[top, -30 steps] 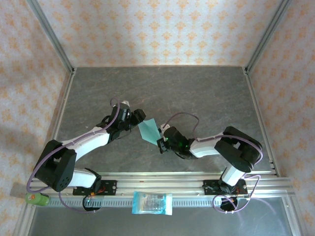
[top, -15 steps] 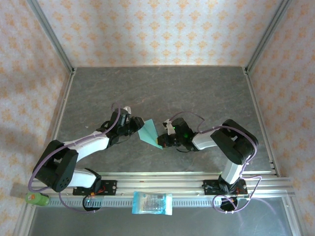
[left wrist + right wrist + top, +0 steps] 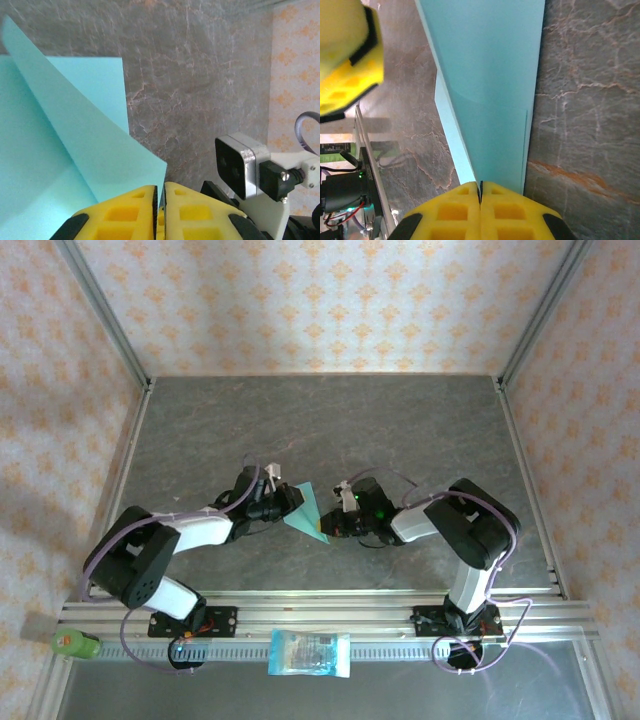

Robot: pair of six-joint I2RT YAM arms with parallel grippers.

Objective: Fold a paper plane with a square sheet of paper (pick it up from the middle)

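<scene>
Since both wrist cameras crop the fingers at the bottom edge, only the yellow tips show. The left end effector (image 3: pixel 160 202) is part open at the near edge of the sheet of paper (image 3: pixel 55 145), and the right end effector (image 3: pixel 480 199) is clenched on its narrow end. The paper is plain teal and folded. In the left wrist view a flap crosses it diagonally, and its left and lower parts run out of frame. From the top camera it reads as a small triangle between the two end effectors, pinched only by the right one, mid-desk (image 3: pixel 400 430); I can't tell whether it touches the surface. In the right wrist view the other arm's yellow finger (image 3: pixel 347 60) sits at upper left, blurred and cut off. A blue-and-white packet (image 3: pixel 310 653) lies on the front rail, its print too small to read. No writing on the paper.
</scene>
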